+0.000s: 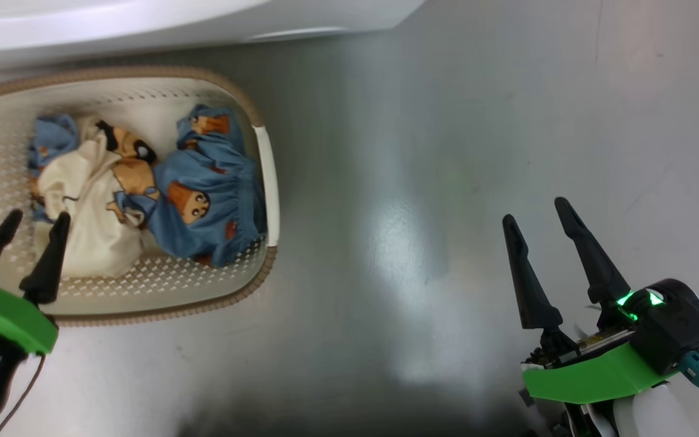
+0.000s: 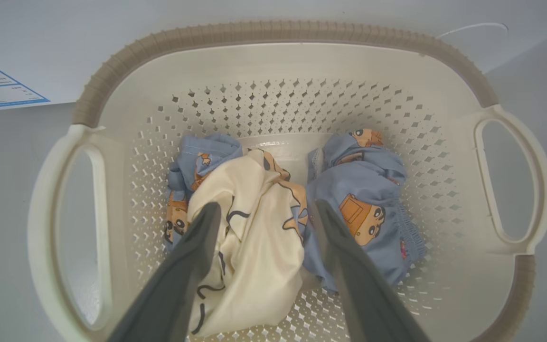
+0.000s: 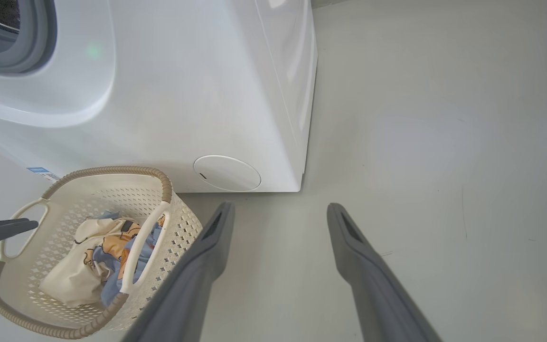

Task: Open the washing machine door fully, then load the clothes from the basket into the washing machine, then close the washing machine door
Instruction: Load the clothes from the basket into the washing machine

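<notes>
Left wrist view: left gripper (image 2: 266, 209) hung with fingers apart over the clothes (image 2: 283, 190) in the basket (image 2: 273, 33), cream piece (image 2: 254, 251) between the tips, blue piece (image 2: 373, 199) at its 3 o'clock; a straight drop and deep pinch on the cream folds looked safest.

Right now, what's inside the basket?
In the basket, two garments side by side: a blue cartoon-print garment and a cream-sided garment. Anything beneath them is hidden.

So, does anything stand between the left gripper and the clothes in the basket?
Nothing visible does. The left gripper hangs over the basket, jaws apart, and the clothes lie uncovered straight ahead of it, the cream-sided garment nearest.
</notes>
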`<state>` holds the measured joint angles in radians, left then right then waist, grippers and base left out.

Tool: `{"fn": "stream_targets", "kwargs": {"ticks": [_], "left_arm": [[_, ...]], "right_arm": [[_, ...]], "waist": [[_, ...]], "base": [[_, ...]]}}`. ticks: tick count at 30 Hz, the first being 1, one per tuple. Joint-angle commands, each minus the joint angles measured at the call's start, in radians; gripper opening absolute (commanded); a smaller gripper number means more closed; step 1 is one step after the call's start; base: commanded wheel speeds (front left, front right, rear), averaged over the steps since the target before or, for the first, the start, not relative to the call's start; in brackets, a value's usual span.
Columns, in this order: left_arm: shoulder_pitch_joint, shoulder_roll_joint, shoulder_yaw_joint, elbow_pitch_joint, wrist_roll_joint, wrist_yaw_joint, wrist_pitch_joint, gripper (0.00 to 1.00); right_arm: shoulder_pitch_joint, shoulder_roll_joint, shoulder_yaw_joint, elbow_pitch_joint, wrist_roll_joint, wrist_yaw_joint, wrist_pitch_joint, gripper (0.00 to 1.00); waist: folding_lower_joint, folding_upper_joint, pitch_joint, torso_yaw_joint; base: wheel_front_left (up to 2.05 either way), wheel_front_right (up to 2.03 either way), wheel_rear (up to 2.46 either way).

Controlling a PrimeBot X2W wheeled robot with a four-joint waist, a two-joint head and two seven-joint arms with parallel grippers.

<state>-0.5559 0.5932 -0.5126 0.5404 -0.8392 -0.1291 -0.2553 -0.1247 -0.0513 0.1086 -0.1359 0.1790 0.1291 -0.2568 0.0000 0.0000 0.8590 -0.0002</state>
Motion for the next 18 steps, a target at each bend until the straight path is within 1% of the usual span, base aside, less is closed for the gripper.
{"fn": "stream_targets", "kwargs": {"ticks": [1, 8, 18], "left_arm": [[0.001, 0.073, 0.001, 0.009, -0.027, -0.002, -0.006, 1.0], [-0.041, 0.13, -0.122, 0.029, -0.109, -0.002, -0.006, 1.0], [-0.105, 0.19, -0.218, 0.033, -0.179, -0.002, -0.006, 1.0]], "right_arm": [[0.011, 0.001, 0.03, -0.025, -0.001, 0.002, -0.005, 1.0], [0.01, 0.001, 0.037, -0.033, 0.009, 0.002, -0.005, 1.0], [0.005, 0.001, 0.054, -0.046, 0.026, 0.002, -0.005, 1.0]], "waist": [[0.0, 0.0, 0.031, -0.02], [0.0, 0.0, 0.065, -0.04], [0.0, 0.0, 0.13, -0.065]], "base": [[0.0, 0.0, 0.0], [0.0, 0.0, 0.0], [0.0, 0.0, 0.0]]}}
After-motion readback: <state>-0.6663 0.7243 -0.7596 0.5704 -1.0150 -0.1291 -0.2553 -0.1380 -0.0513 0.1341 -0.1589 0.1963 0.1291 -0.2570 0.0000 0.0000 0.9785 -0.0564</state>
